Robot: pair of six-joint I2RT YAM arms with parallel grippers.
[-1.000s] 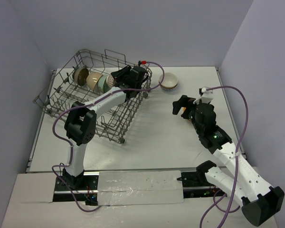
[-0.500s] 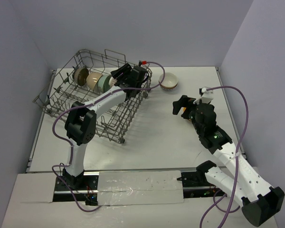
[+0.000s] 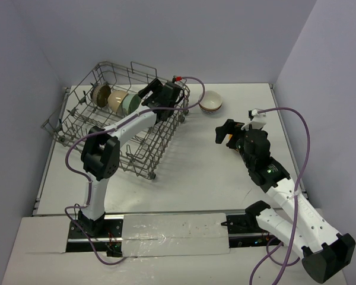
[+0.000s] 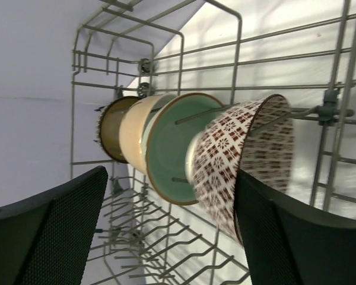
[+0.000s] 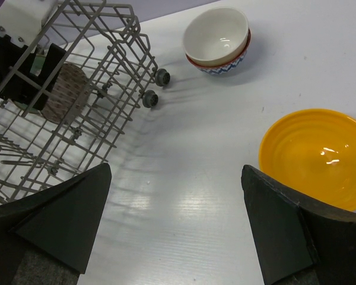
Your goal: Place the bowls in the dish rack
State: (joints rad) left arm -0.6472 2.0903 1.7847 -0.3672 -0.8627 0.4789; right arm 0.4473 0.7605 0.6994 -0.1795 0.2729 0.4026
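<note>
Overhead, the dish rack fills the upper left of the frame, sitting on the white table. The left gripper reaches into its far right corner. In the left wrist view the fingers stand wide apart at the lower left and lower right, holding nothing. Between them, four bowls stand on edge in a row among the tines: a brown bowl at the left, then a cream bowl, a green bowl and a patterned bowl on the right. Whether the right finger touches the patterned bowl's rim cannot be told. The right gripper hangs right of centre, its fingers likewise spread and empty. Its wrist view shows an orange-yellow bowl at the right edge. A white bowl is nested in a blue-patterned bowl at the top centre, just beside the rack's corner.
</note>
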